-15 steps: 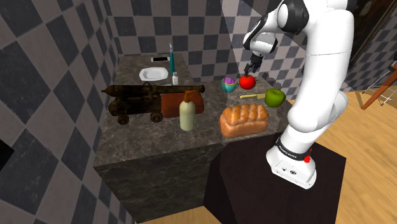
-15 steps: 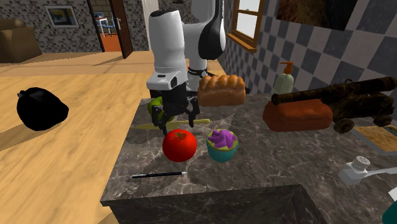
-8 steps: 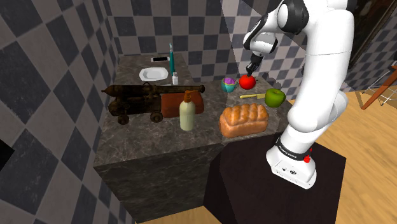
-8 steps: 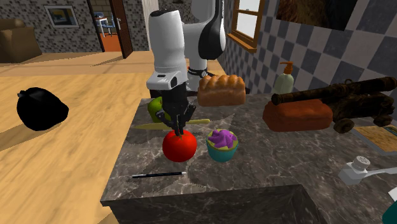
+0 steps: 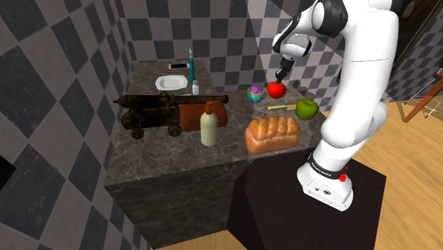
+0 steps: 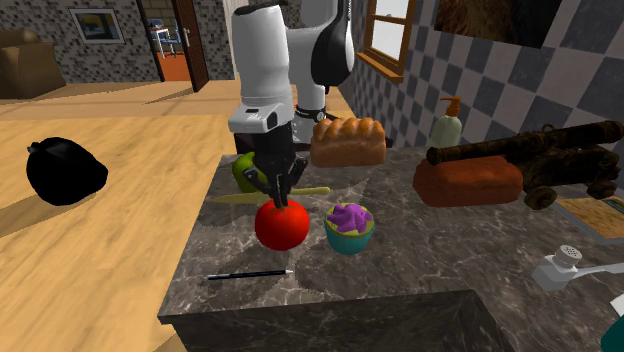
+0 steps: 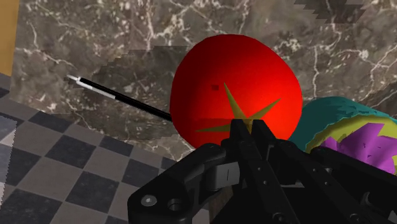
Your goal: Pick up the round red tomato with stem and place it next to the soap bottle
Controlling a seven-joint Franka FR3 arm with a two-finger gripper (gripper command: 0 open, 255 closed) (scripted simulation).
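Home kitchen. Dark marble worktop w/ black-and-grey checker tiles on the walls behind. Food out: bread loaf, green apple, plus soap bottle & white dish. Wood floor, window, doorway to another rm, framed pic on far wall.

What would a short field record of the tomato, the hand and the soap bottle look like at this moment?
target: round red tomato, just above the dark marble counter, beside a cupcake
hand: black hand, shut at the tomato's stem
goal: cream pump soap bottle, apart from the tomato, near the brown bread loaf
status: tomato just starting to be lifted
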